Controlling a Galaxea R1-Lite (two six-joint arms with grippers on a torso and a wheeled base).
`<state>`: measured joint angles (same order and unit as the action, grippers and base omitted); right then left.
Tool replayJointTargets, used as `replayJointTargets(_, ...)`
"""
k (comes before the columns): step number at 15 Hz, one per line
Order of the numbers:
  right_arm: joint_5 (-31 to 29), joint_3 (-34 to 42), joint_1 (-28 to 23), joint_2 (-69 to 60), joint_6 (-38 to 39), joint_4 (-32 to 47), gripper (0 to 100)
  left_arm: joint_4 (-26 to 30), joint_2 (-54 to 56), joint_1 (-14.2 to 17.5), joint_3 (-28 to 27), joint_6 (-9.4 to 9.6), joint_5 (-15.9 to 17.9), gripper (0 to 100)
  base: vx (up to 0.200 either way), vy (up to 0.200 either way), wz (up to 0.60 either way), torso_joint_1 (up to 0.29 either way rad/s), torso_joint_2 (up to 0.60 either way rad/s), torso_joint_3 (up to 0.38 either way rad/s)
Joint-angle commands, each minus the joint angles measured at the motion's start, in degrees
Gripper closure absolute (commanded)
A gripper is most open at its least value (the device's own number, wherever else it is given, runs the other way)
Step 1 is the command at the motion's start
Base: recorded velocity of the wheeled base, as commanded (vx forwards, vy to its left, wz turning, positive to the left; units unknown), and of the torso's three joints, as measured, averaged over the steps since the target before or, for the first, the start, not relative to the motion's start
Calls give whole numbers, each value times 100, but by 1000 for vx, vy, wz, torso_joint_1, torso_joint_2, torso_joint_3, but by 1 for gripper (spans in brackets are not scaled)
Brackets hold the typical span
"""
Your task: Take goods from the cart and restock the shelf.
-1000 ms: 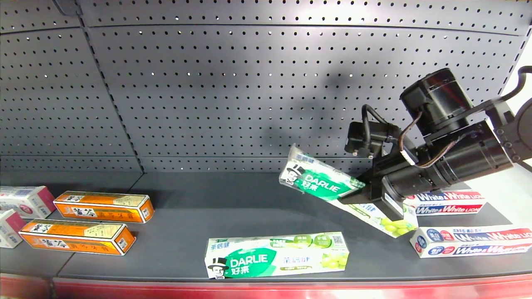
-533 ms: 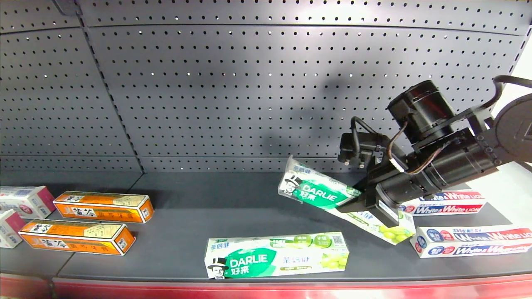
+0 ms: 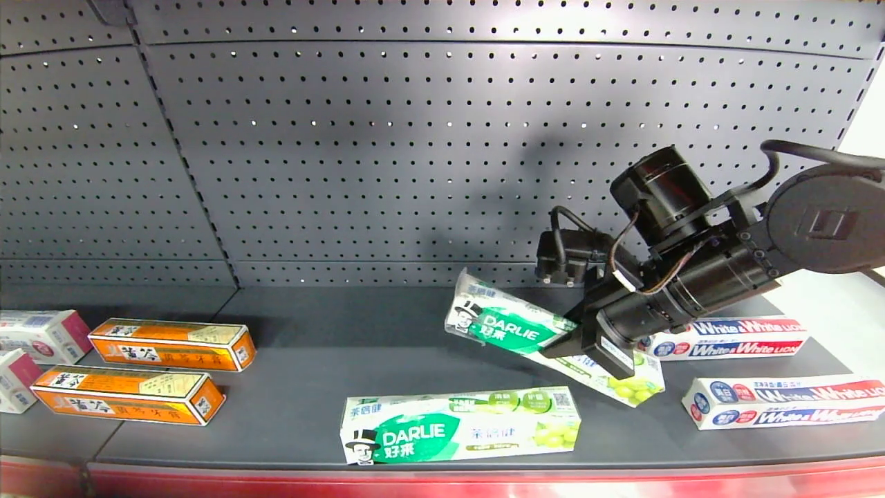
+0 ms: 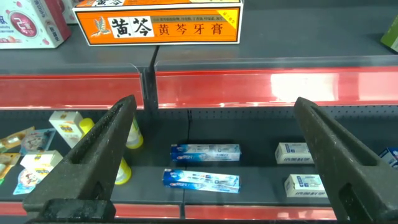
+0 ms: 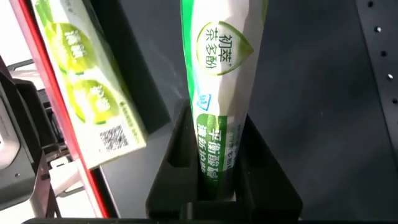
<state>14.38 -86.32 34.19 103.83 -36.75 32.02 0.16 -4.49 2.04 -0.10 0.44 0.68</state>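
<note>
grey steel makes up the shelf [image 3: 332, 346] in front of you, with a perforated back panel [image 3: 346, 152] rising behind it. your right gripper [image 3: 577, 344] comes in from three o'clock, and its fingers are pinching a green toothpaste box [image 3: 508, 324] around the middle. the right wrist view shows that box [image 5: 217, 68] wedged between the two black fingers of the right gripper [image 5: 214, 171]. the box is tilted over the right half of the shelf, its hat-man end raised toward ten o'clock and its other end low toward four o'clock. whether the low end touches the board you cannot tell. at about seven o'clock from the held box, and apart from it, a matching green box [image 3: 460, 423] lies flat along the front edge. the same green box [image 5: 87, 93] lies beside the held box in the wrist view. a white box with red and blue print [image 3: 733, 337] lies at three o'clock from the gripper, partly behind the arm. a second white box [image 3: 785, 401] lies at four o'clock, nearer the front. toward nine o'clock you have a rear orange box [image 3: 173, 344] and a front orange box [image 3: 128, 394], with a pink-and-white box [image 3: 41, 334] at the far edge. your left gripper [image 4: 217, 162] has its fingers spread wide with nothing between them. it faces the shelf's red front lip [image 4: 261, 87], with an orange box [image 4: 158, 23] on the board above the lip and blue boxes [image 4: 205, 152] on a lower shelf.
</note>
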Motion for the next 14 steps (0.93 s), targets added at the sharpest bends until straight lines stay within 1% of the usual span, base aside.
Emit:
replayJointTargets(1,3,-16,17,111,-16,6,100,-7,0,7,1,0,2,0,0,0,0,0,0,0)
replayJointTargets(6,3,-192,52,278,-51,6,100,2,-8,7,1,0,2,0,0,0,0,0,0,0)
replayJointTargets(11,3,-447,202,463,-60,102,100,2,-8,-1,1,0,2,0,0,0,0,0,0,0)
replayJointTargets(14,3,-473,228,507,-60,102,100,2,-8,-1,1,0,2,0,0,0,0,0,0,0)
